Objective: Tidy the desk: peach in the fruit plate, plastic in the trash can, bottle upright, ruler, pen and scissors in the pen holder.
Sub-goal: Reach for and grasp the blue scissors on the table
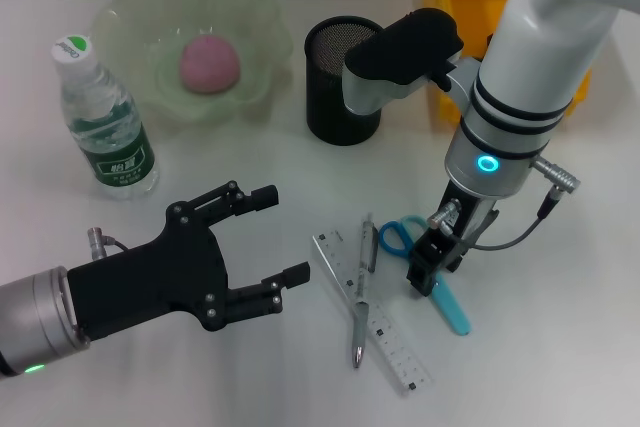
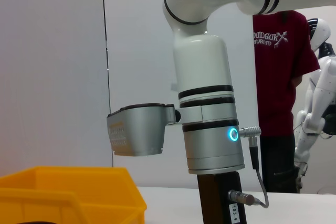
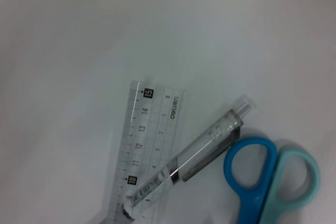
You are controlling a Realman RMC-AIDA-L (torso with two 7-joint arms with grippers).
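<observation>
1. Right gripper (image 1: 432,265): lowered over the scissors (image 1: 428,269) on the white desk (image 1: 560,347), its dark jaws down at the blades just beyond the blue handle loops. Whether the jaws have closed on the scissors cannot be told; the wrist view shows only the loops, the pen and the ruler end.
2. Scissors: lying flat, light-blue blade cover pointing toward the robot, loops toward the pen holder (image 1: 342,79). Judged step in hand: picking up the scissors for the holder.
3. Advice for the grasp: clamp across the narrow blade section near the pivot, jaws square to its length, so that the scissors hang straight and can drop blade-first into the holder.
4. Pen (image 1: 362,287): clear-bodied, lying across the transparent ruler (image 1: 370,309), its upper end just beside a scissor loop. A sideways drag during the lift could disturb both; a straight vertical lift looks safest.
5. Pen holder: black mesh cup, upright, beyond the stationery; the right arm's own forearm housing overhangs its rim.
6. Left gripper (image 1: 268,247): hovers above the desk near the robot, jaws apart and empty, well clear of the stationery.
7. Peach (image 1: 209,63): already in the green fruit plate (image 1: 120,22).
8. Bottle (image 1: 105,119): upright beside the plate.
9. Yellow bin (image 1: 450,7): behind the right arm, presumably the trash can; no plastic scrap is visible.
</observation>
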